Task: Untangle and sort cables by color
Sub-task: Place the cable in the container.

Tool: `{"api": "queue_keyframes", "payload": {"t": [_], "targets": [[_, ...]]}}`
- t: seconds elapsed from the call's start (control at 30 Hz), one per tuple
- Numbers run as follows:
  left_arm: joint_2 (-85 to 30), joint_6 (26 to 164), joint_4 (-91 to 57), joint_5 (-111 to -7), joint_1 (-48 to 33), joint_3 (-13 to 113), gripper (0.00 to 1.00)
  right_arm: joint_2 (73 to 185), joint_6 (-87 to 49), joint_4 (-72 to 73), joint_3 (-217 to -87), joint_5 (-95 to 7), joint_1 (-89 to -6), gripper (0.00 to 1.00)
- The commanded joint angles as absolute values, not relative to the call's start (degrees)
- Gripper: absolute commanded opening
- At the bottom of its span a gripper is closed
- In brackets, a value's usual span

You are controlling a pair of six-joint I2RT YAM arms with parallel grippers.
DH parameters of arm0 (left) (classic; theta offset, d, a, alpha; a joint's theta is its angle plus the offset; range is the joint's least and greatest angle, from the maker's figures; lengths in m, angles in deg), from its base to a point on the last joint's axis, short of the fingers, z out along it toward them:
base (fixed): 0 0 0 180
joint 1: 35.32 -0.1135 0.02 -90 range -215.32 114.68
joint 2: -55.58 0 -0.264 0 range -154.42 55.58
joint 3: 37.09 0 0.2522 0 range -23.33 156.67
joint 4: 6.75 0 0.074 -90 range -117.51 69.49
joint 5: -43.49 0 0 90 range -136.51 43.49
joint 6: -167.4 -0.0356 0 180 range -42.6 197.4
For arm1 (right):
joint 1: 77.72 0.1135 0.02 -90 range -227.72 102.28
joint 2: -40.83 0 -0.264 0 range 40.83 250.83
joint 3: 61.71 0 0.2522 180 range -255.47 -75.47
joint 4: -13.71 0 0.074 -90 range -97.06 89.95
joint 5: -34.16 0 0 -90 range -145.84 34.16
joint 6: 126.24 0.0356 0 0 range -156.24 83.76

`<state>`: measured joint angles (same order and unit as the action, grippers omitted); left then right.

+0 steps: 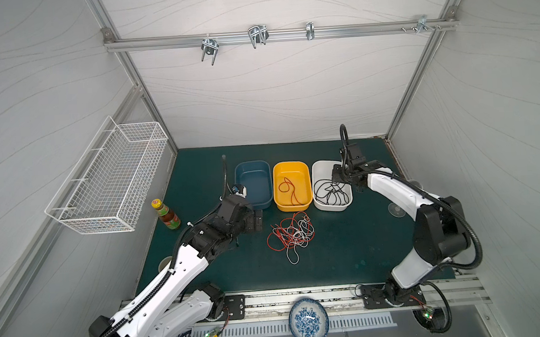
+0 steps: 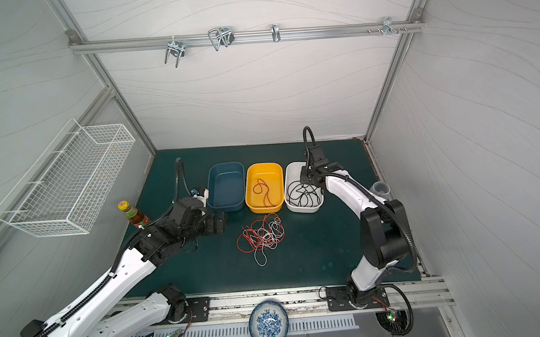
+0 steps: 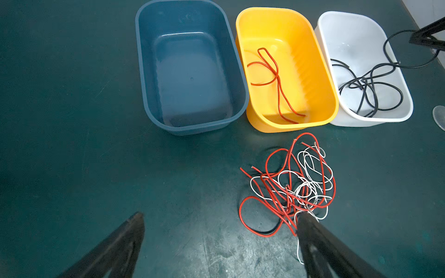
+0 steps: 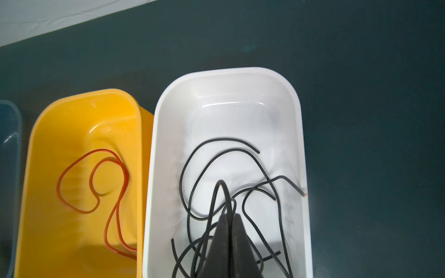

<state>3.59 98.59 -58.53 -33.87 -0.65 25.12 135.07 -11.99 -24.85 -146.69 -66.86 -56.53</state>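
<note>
Several black cables (image 1: pixel 331 191) lie in white tub (image 4: pixel 226 71), right hand (image 4: pixel 230 216) pinching one; left hand (image 3: pixel 221 215) spread.

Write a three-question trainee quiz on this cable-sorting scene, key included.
1. True or false: the blue bin has no cable in it.
2. The black cables lie in which bin? A blue bin, B yellow bin, C white bin.
3. Fill in: the loose tangle mixes red and ___ cables.
Key: 1 true; 2 C; 3 white.
</note>
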Motion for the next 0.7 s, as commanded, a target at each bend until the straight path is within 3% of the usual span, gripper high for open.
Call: {"api": "queue_keyframes", "payload": {"t": [0.0, 0.57, 0.67], "targets": [[3.4, 98.2, -57.0, -33.5, -0.3, 26.1, 1.0, 137.4, -11.3, -24.1, -147.6, -65.1, -56.0, 0.0], [3.5, 98.1, -57.0, -33.9, -0.3, 26.1, 1.0, 144.4, -10.8, -28.9, -151.6, -61.6, -55.5, 0.0], [3.5, 98.1, -56.9, -33.8, -0.4, 26.0, 1.0, 144.0, -10.7, -29.3, -151.5, -62.0, -55.4, 0.07]]}}
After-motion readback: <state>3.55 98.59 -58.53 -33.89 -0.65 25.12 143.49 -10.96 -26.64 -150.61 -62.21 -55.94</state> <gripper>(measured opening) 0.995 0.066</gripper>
